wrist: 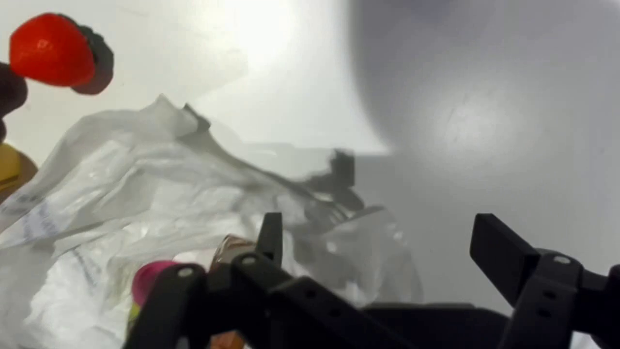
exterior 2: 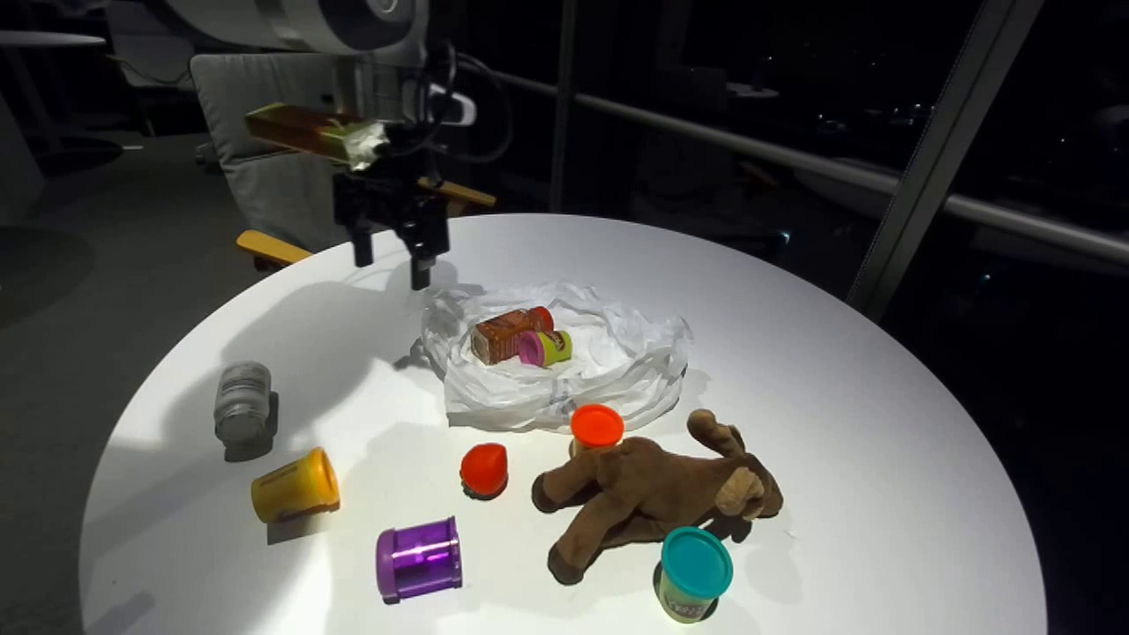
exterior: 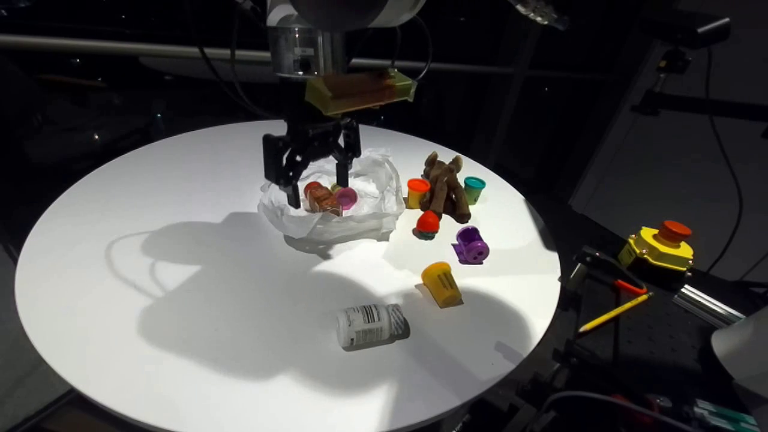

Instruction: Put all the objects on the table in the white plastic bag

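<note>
"State of fingers (wrist: 501, 257)?"

"Spread wide, one pair, nothing between them. Place: above the edge of the white plastic bag (exterior 2: 512, 403); in the wrist view, one shows against its plastic, its mate against the table (exterior: 90, 252)."

"Contents of bag?"

"Two pieces, lying inside: reddish-brown can (exterior 2: 501, 339), red-capped; pink-lidded tub (exterior 2: 551, 348)."

"Outside it?"

"Seven pieces, near to far. Just beside the bag: orange-lidded tub (exterior: 418, 195), upright. Near: red toy (exterior: 427, 222); brown plush animal (exterior 2: 653, 489). Farther off: purple container (exterior 2: 419, 557), yellow-orange tub (exterior: 442, 284) and white bottle (exterior: 365, 325), all three on their sides; teal-lidded tub (exterior 2: 695, 571), upright."

"Step in hand?"

"By my reading, between loads: two entries in, seven to come, no pick begun."

"Next move?"

"I should rise clear of the bag's edge first, lest I snag thin plastic. Then one piece, probably the red toy: near the bag, space around it. I would come down astride it, close firmly, carry it over the bag's middle, let go. The plush, I expect, would squash and want a deeper grip."
</note>
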Robot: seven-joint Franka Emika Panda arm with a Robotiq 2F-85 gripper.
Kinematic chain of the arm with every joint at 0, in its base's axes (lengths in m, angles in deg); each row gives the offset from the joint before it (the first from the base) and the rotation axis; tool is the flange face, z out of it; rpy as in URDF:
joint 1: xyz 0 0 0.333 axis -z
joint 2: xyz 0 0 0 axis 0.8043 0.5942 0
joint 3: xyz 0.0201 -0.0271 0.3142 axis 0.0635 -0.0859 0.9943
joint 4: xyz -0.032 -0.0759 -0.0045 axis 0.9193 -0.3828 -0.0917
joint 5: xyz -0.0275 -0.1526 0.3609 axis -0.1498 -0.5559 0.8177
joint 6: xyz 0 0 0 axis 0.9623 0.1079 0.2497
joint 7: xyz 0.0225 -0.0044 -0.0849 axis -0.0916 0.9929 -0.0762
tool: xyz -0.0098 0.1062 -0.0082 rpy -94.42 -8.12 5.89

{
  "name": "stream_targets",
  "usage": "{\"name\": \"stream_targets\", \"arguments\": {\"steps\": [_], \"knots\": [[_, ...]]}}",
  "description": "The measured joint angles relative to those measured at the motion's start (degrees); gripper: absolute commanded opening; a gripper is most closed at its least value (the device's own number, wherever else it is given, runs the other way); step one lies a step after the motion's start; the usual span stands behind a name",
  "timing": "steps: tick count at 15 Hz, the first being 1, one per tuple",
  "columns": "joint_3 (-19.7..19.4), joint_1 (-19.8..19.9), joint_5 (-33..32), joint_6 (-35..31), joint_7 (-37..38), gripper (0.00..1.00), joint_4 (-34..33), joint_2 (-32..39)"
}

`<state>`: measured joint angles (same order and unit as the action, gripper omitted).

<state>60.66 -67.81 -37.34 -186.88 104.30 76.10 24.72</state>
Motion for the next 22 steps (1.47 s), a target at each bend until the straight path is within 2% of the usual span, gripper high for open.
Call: {"name": "stream_targets", "arguments": {"steps": [5, 10, 18, 21, 22], "knots": [[4.2, -4.8, -3.5, 0.0, -3.2, 1.0, 8.6, -0.3], [6.7, -6.9, -8.2, 0.5, -9.8, 1.0, 13.6, -0.1], [6.7, -7.9, -23.0, 2.0, -19.1, 1.0, 13.6, 1.4], [6.9, -7.9, -24.7, 1.8, -22.5, 1.0, 12.5, 2.9], [7.1, -7.9, -24.7, 1.7, -23.6, 0.75, 12.0, 3.5]]}}
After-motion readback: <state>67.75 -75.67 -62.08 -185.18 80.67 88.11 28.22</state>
